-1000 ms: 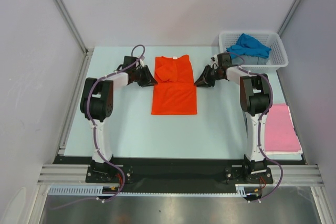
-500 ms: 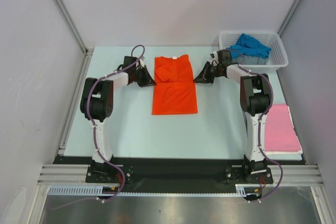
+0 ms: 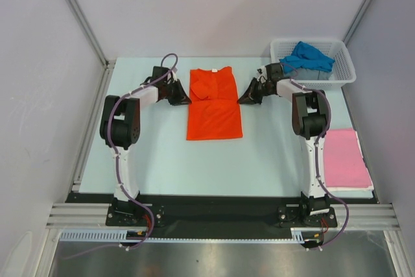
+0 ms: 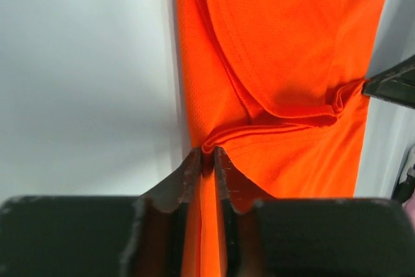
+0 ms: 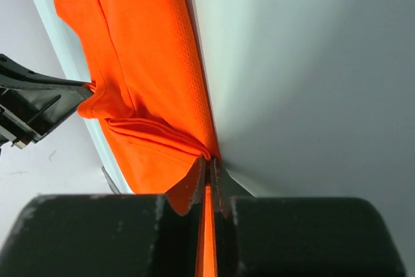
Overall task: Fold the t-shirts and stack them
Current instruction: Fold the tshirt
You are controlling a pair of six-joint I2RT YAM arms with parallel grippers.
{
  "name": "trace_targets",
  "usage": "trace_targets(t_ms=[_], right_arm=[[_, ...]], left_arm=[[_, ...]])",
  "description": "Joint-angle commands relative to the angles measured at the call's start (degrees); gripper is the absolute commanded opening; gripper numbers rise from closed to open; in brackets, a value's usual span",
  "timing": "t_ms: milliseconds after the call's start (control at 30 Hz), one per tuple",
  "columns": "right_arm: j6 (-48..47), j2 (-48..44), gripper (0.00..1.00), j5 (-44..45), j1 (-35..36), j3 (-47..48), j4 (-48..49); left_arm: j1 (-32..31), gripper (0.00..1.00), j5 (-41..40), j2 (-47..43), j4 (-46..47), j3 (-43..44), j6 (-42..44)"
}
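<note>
Left hand (image 4: 207, 158) clamped the left edge of the orange shirt (image 3: 214, 111); right hand (image 5: 209, 168) clamped its right edge. Shirt lay part-folded on the tabletop (image 3: 168, 154).

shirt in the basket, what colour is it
Blue shirt, lying in the white basket; shows best in the top external view.

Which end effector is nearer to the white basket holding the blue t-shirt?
Right. The right end effector grips the orange t-shirt's right edge, just left of the basket; the left end effector grips the shirt's opposite edge, farther away.
</note>
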Motion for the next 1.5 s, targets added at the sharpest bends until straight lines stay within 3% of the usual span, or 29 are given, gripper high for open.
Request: trace_targets(t_ms=[0, 33, 267, 433, 533, 633, 800, 867, 1000, 1133, 1367, 1467], right_arm=[[-1.34, 1.14, 0.07, 0.27, -0.55, 4.14, -2.45], [-1.6, 1.31, 0.11, 0.53, -0.64, 5.27, -3.67], [-7.13, -2.1, 0.42, 6.14, -1.79, 10.91, -16.32], [-12.05, -10.36, 0.53, 8.7, -1.7, 3.46, -21.61], [-12.94, -16.07, 0.54, 7.3, -1.79, -5.68, -17.94], [-10.15, -17.93, 0.49, 5.72, -1.79, -8.86, -11.54], [0.32, -16.62, 0.39, 5.01, 1.1, -7.64, 6.13], [2.25, -13.2, 0.34, 7.11, 2.6, -2.3, 10.63], [4.54, -4.41, 0.22, 9.75, 5.24, 8.96, 15.46], [9.62, 3.15, 0.09, 12.65, 5.95, 15.91, 26.42], [13.42, 16.41, 0.01, 17.93, 7.35, 33.46, 29.8], [15.35, 18.8, 0.01, 19.77, 7.35, 35.87, 29.54]], left_arm=[[0.58, 0.2, -2.92, 0.53, -3.55, 3.84, 2.14], [0.58, 0.32, -3.54, 0.36, -4.44, 4.72, 3.1], [0.58, 0.66, -8.29, -8.4, -9.81, 1.84, 6.54], [0.49, 0.7, -5.49, -18.87, -10.43, -9.91, 7.16], [0.31, 0.63, -3.46, -25.29, -9.55, -18.35, 6.63], [0.31, 0.6, -0.04, -30.74, -5.25, -25.56, 4.79], [0.14, 0.56, 2.88, -32.43, 9.15, -27.0, -1.7], [0.22, 0.55, 2.7, -30.76, 17.99, -26.21, -3.82], [0.14, 0.53, 1.82, -21.81, 23.85, -19.02, -9.17], [0.14, 0.49, 1.64, -14.24, 29.11, -12.77, -13.84], [-0.13, 0.47, 1.29, -10.1, 34.21, -13.81, -16.04], [-0.39, 0.47, 1.46, -9.58, 35.1, -14.61, -16.31]])
